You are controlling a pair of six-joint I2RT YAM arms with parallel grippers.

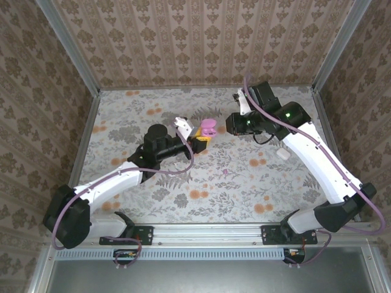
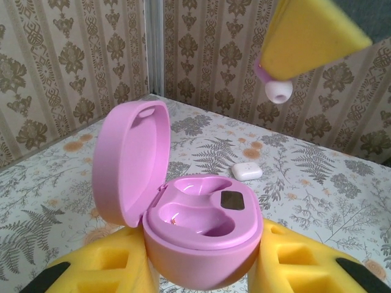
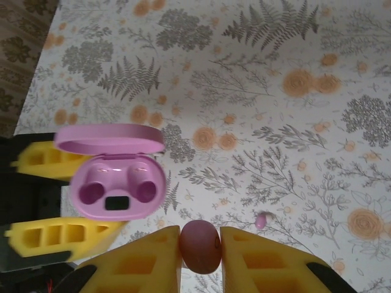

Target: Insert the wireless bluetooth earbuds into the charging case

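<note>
As seen across the desk (image 1: 244, 195), the first insertion is judged to be in hand. The case (image 2: 201, 226), lid open and both wells empty, is clamped between the fingers of the left end effector (image 1: 200, 137). An earbud (image 3: 199, 245) is pinched in the closed right end effector (image 1: 234, 122), near the case but apart from it. For the next move, the earbud must be lined up over one well, turned to suit it, and lowered in before release. A second earbud (image 3: 263, 220) lies loose on the desk, to be fetched afterwards.
</note>
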